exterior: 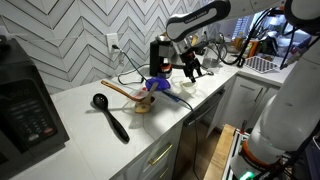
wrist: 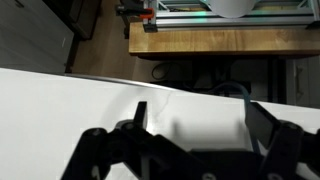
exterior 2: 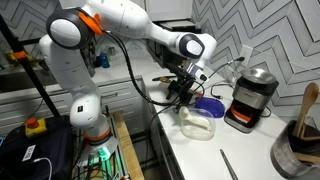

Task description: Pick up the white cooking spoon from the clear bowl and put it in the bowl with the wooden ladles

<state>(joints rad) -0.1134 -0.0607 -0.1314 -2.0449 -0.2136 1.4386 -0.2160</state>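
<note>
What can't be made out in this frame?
- White cooking spoon: visible in both exterior views, but not in the wrist view.
- Wooden ladles count: too small, exterior view.
- Pincer base: cut off by the wrist view's bottom edge.

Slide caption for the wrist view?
Open claw over a white counter, with a wooden board beyond its edge.

No text, brand, number or sign was legible in any view. The keypad of the black appliance [exterior: 26, 116] on the counter [exterior: 90, 125] showed only pale marks too small to read. The front of the dark machine [exterior 2: 250, 96] was likewise too blurred to read.
</note>
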